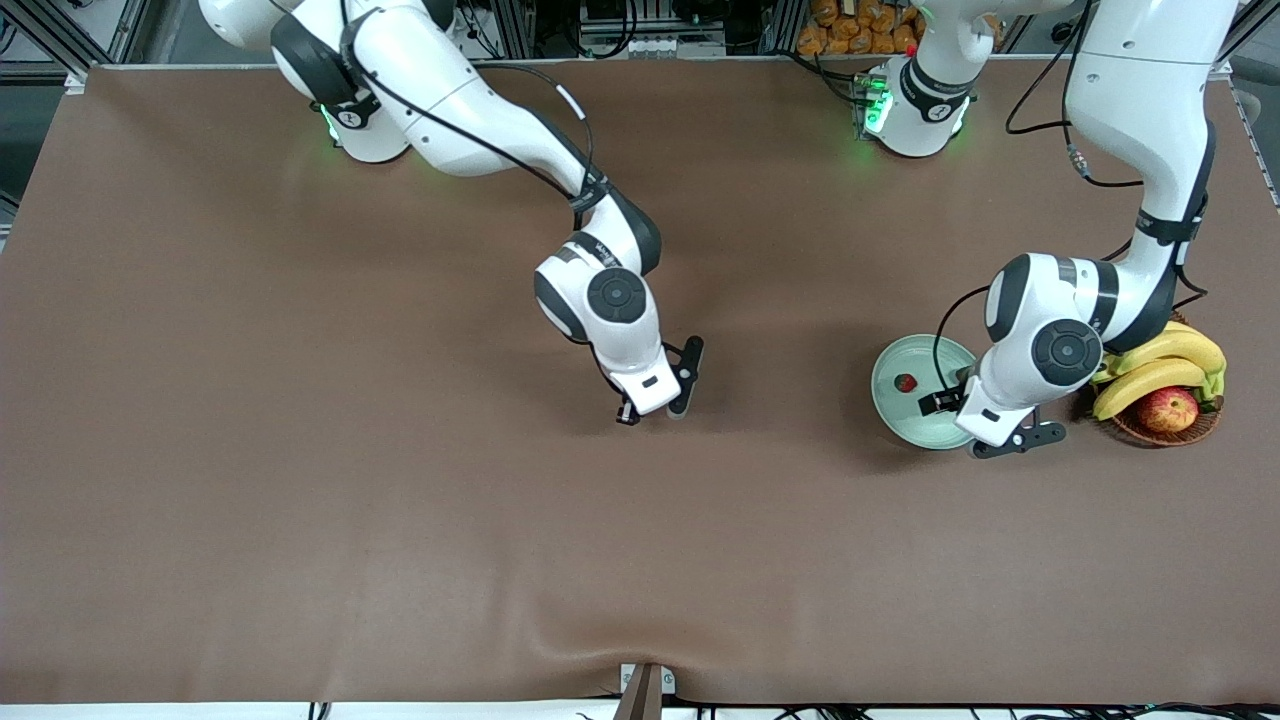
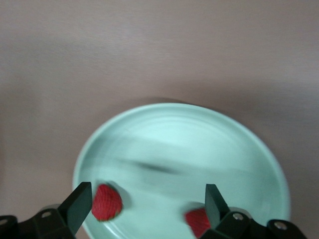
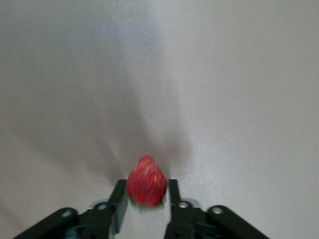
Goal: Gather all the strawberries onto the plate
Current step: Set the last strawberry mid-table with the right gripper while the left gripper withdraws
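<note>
The pale mint-green plate (image 1: 915,428) lies near the left arm's end of the table. One strawberry (image 1: 905,383) shows on it in the front view. The left wrist view shows two strawberries on the plate (image 2: 189,139), one (image 2: 106,202) by one finger and one (image 2: 197,222) partly hidden by the other finger. My left gripper (image 1: 932,404) (image 2: 147,206) is open and empty, low over the plate. My right gripper (image 1: 629,412) (image 3: 146,197) is at mid-table, down by the cloth, opening around a third strawberry (image 3: 146,181), which the hand hides in the front view.
A brown wicker basket (image 1: 1190,430) with bananas (image 1: 1150,378) and a red-yellow apple (image 1: 1167,408) stands beside the plate, toward the left arm's end of the table. The left arm's wrist hangs between plate and basket. Brown cloth covers the table (image 1: 400,480).
</note>
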Available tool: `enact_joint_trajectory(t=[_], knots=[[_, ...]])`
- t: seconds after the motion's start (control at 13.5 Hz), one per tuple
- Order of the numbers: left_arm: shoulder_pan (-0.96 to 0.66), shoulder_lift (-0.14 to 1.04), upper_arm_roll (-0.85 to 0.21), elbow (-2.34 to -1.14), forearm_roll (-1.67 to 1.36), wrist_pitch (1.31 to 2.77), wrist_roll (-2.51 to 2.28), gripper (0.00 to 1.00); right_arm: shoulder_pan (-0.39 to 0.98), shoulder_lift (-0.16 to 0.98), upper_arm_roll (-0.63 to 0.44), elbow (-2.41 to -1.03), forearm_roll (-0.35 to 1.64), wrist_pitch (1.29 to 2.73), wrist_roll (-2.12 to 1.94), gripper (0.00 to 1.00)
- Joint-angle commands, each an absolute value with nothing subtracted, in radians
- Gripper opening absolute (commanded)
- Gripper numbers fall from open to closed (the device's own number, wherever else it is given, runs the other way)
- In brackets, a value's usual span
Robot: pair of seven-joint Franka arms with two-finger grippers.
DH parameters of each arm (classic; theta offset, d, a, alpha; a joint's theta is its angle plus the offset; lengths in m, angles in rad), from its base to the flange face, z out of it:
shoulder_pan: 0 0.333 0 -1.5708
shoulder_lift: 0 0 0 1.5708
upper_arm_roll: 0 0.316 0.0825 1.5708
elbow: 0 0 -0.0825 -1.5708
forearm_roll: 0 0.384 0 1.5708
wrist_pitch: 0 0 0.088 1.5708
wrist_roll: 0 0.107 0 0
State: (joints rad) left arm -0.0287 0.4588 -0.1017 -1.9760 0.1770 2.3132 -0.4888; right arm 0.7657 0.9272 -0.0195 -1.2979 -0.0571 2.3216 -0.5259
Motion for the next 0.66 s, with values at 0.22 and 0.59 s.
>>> enact_joint_trajectory(t=[0.22, 0.59], knots=[[-0.035, 0.431, -0.231, -1.97, 0.149, 2.293, -0.737, 1.0, 0.799, 0.924, -0.063, -1.262, -0.149, 2.301, -0.531, 1.0], [-0.087, 0.475, -0.328, -1.87, 0.149, 2.295, -1.018, 1.0, 0.634, 0.795, -0.075, -1.266, -0.138, 2.148, -0.474, 1.0]])
